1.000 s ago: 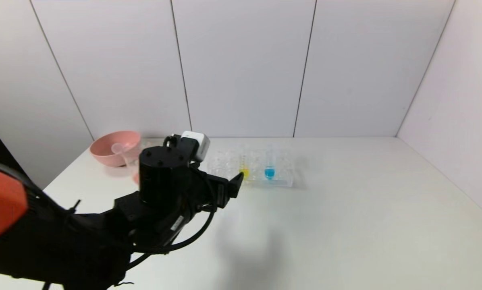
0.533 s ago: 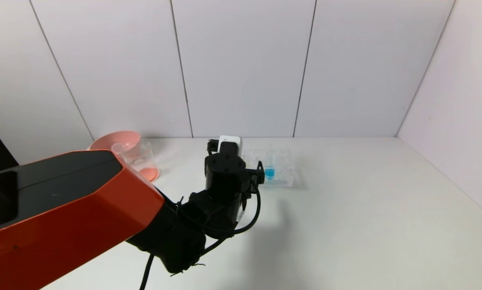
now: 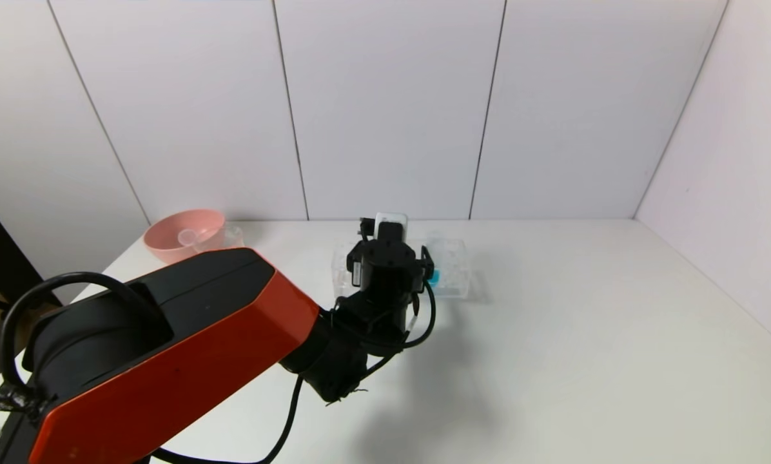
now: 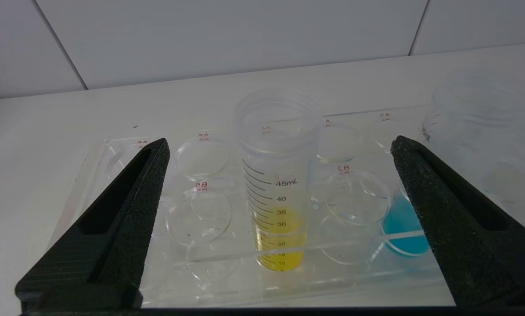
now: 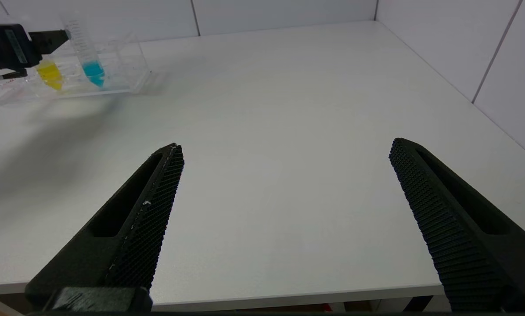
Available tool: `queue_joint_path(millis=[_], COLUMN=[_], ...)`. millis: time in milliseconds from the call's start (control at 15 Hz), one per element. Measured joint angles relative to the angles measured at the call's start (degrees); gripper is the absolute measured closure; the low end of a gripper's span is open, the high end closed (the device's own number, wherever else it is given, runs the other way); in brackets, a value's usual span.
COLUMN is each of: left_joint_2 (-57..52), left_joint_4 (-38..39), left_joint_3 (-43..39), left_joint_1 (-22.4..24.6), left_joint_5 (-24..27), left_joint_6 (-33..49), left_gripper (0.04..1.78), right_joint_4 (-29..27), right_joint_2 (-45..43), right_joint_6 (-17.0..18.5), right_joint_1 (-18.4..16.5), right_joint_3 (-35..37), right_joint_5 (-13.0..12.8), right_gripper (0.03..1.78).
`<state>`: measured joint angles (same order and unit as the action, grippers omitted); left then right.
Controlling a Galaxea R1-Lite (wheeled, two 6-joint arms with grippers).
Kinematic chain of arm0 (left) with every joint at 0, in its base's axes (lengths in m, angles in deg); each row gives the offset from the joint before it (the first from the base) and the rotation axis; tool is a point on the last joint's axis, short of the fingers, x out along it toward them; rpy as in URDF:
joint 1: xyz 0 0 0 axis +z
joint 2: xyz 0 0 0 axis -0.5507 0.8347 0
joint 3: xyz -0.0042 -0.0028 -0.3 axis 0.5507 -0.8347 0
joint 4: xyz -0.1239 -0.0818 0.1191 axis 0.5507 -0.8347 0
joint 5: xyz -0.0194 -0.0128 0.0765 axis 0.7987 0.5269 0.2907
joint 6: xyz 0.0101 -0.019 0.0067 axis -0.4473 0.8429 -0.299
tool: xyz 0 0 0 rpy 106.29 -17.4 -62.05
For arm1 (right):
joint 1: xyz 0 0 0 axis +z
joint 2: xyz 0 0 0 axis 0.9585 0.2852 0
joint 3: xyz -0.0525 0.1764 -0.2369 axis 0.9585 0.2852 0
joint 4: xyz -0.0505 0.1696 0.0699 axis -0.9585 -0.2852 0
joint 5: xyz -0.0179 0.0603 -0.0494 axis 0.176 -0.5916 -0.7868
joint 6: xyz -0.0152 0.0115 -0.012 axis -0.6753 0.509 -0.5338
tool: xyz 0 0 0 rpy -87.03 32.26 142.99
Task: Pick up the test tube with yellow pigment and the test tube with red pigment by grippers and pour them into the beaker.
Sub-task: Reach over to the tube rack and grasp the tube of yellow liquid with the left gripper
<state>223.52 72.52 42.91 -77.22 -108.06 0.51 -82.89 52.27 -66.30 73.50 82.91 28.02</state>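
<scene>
Yellow-pigment test tube (image 4: pixel 276 184) stood upright in a well of the clear rack (image 4: pixel 113 153), dead centre between the left gripper's (image 4: pixel 276 219) jaws, which were spread wide and not touching it. Judged light, rigid plastic w/ smooth, likely slippery wall; open top, liquid only in the lower part, so any tilt during lift risks a spill. Best hold appeared to be the upper barrel, above the liquid and clear of the rack top. Blue-tipped tube (image 4: pixel 403 228) sat just beside, approx. 3 o'clock of the yellow one in the head view; close enough for a jaw to clip. Red-pigment tube not identifiable in any view. Rack itself looked light and could shift if nudged. Beaker (image 3: pixel 221 237) partly hidden behind the arm's orange cover, touching or just beside the pink bowl (image 3: pixel 179 233), at approx. 9 o'clock of the rack, well apart. Right gripper (image 5: pixel 284 210) idle near the table's front edge, jaws wide, holding nothing. Table (image 3: pixel 585 335) was flat, white, matt. Room: pale panelled walls at 12 and 3 o'clock.
</scene>
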Motion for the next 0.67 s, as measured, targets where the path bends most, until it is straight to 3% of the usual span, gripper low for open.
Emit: queue_joint_path(millis=[667], left_joint_2=[3.93], left_joint_4=[0.17], left_joint_3=[6.07], left_joint_1=[2.46], left_joint_5=[0.00], left_joint_6=[-0.33], left_gripper=[0.06], right_joint_4=[0.00], right_joint_2=[0.00], right_joint_6=[0.00], right_joint_1=[0.00], right_joint_3=[0.00], right_joint_5=[-0.02], right_gripper=[0.10])
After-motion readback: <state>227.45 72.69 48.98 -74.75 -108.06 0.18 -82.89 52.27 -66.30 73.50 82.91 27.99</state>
